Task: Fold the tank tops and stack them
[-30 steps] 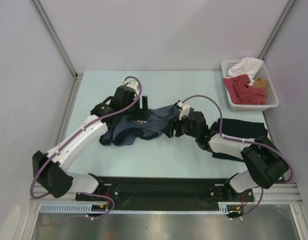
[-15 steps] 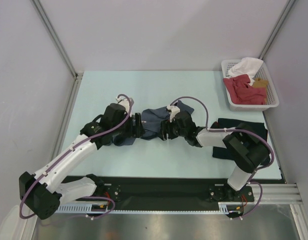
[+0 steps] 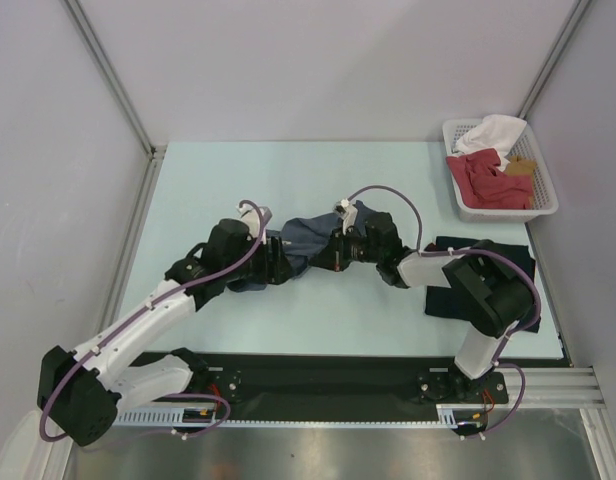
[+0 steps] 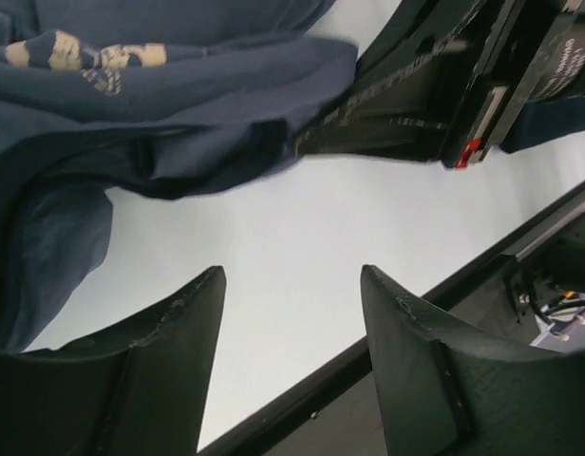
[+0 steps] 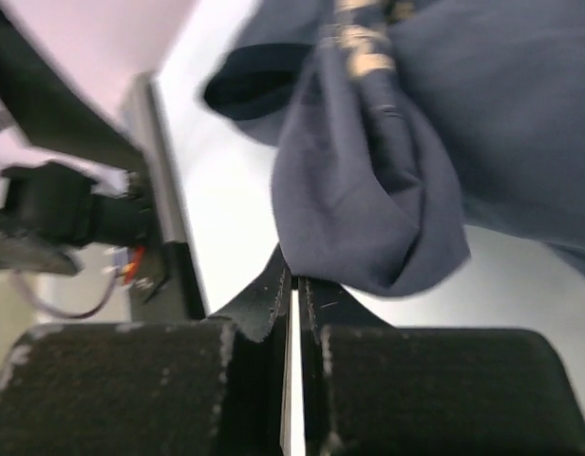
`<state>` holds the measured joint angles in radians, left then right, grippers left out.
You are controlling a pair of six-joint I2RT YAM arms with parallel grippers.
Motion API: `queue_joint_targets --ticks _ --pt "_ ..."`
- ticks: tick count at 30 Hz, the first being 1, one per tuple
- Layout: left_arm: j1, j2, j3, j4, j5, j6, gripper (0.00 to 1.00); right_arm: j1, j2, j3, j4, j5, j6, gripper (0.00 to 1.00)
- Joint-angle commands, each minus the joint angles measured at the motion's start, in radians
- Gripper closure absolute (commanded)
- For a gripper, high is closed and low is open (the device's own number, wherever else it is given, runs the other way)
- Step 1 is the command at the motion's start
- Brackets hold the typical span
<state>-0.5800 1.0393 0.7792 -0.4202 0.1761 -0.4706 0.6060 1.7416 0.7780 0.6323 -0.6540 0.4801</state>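
The slate-blue tank top (image 3: pixel 310 232) lies crumpled mid-table, its pale lettering (image 4: pixel 84 57) showing. My right gripper (image 3: pixel 326 255) reaches left to its near edge. In the right wrist view the right gripper (image 5: pixel 294 275) is shut, with a fold of the slate-blue tank top (image 5: pixel 368 190) pinched at its tips. My left gripper (image 3: pixel 280 262) sits just left of it, well above the table. In the left wrist view the left gripper (image 4: pixel 292 275) stands open with only bare table between its fingers and the cloth (image 4: pixel 179 104) beyond them. The dark navy tank top (image 3: pixel 503 255) lies flat at the right, partly under the right arm.
A white basket (image 3: pixel 548 200) at the back right holds a white garment (image 3: pixel 493 130) and a red garment (image 3: pixel 483 180). A black rail (image 3: pixel 318 385) runs along the near table edge. Grey walls close in the left, back and right.
The left arm swung down and toward the near edge, bringing its gripper beside the right one. The right gripper moved left and shut on the cloth. The slate-blue top bunched up.
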Motion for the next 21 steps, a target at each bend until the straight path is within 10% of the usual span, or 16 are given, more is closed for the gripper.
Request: queue_joint_targets --ticks 1,21 --pt "0.011 -0.038 -0.03 0.129 0.078 -0.01 0.36 -0.017 0.016 -0.031 0.266 -0.223 0.167 1.0" --pt "0.037 -0.075 -0.199 0.491 0.256 -0.048 0.46 -0.064 0.094 -0.089 0.877 -0.434 0.595 1.0"
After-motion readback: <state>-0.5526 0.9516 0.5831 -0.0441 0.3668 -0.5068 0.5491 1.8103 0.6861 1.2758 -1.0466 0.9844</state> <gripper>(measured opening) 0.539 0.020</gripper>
